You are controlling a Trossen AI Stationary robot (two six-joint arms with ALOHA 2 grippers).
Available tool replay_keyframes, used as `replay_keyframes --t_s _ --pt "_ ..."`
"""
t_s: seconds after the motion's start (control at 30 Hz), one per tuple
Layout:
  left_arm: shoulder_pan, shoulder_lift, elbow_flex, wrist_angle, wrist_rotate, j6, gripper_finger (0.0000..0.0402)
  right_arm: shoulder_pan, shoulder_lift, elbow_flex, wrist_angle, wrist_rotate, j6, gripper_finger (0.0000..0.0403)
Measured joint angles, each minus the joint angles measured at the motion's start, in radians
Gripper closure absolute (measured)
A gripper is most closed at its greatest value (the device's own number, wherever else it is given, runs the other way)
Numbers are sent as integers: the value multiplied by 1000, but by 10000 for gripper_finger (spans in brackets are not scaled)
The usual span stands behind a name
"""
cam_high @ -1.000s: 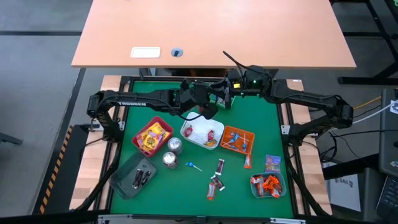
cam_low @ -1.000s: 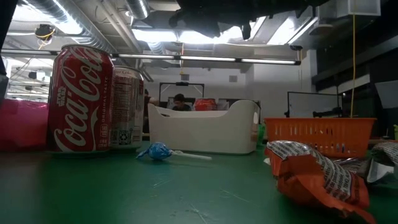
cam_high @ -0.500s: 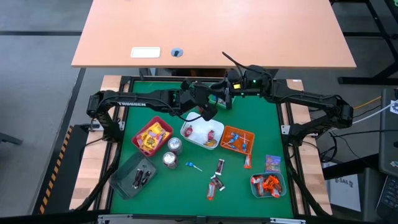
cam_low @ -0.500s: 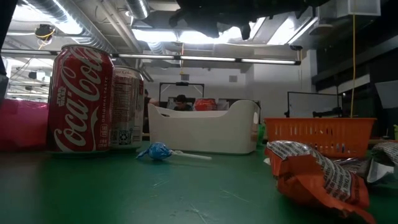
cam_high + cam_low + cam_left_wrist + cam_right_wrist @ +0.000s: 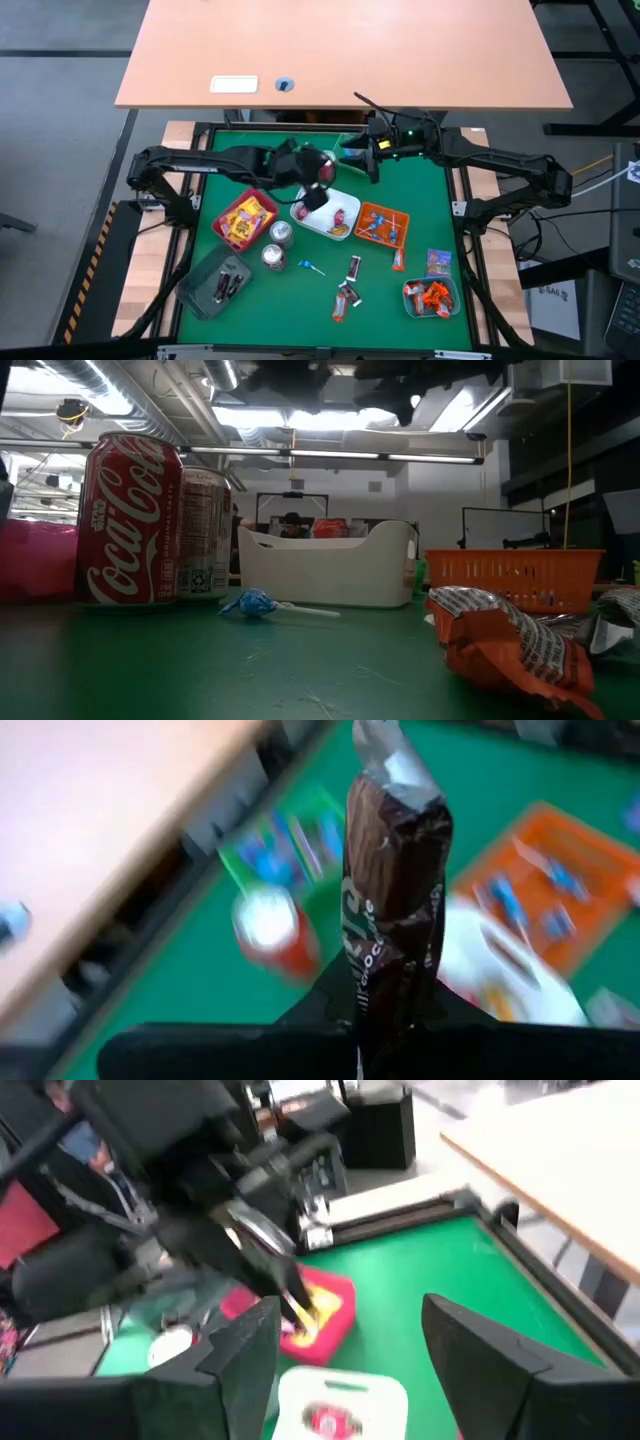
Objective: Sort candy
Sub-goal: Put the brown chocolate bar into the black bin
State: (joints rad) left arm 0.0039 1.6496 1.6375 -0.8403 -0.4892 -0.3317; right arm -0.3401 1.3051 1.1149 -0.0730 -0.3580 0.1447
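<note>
My left gripper (image 5: 316, 188) hangs over the far-left corner of the white tray (image 5: 345, 228), shut on a dark chocolate bar (image 5: 395, 910). My right gripper (image 5: 356, 160) stands open just beyond it toward the far edge, with nothing between its fingers (image 5: 245, 1355). Loose candy lies on the green mat: a blue lollipop (image 5: 310, 266), a dark bar (image 5: 354, 266), two wrapped pieces (image 5: 345, 298), an orange packet (image 5: 398, 261) and a purple-blue packet (image 5: 438, 262). My left gripper pinches the chocolate bar by one end (image 5: 385, 1015) between its two fingers. The bar runs on along the fingers and sticks out past their tips, its crimped silver end (image 5: 385, 750) farthest out. It is lifted clear, above the table.
The red tray (image 5: 222, 212) holds yellow packets, the orange tray (image 5: 366, 212) lollipops, the grey tray (image 5: 200, 285) dark bars, and the clear tray (image 5: 412, 290) orange pieces. Two cans (image 5: 276, 244) stand left of centre. A wooden desk (image 5: 340, 50) stands beyond the far edge.
The two grippers, close together over the far middle of the table, have come apart. My left gripper has drawn away toward the near-left with the chocolate bar and now hangs over the white tray's corner. My right gripper has stayed about where it was.
</note>
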Motion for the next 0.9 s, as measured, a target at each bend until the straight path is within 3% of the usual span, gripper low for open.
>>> replay_keyframes --t_s 0.2,0.43,0.67,0.9 --pt "-94 -49 0 -338 212 -229 396 0 -29 0 -141 1 -4 158" --pt "-292 -34 0 -603 324 -555 396 0 -27 0 -297 -2 -4 157" --pt "-523 -34 0 -655 335 -907 396 14 -27 0 -362 -27 -4 157" --pt "-724 -19 0 -662 283 -1247 396 144 -25 0 -359 4 -23 157"
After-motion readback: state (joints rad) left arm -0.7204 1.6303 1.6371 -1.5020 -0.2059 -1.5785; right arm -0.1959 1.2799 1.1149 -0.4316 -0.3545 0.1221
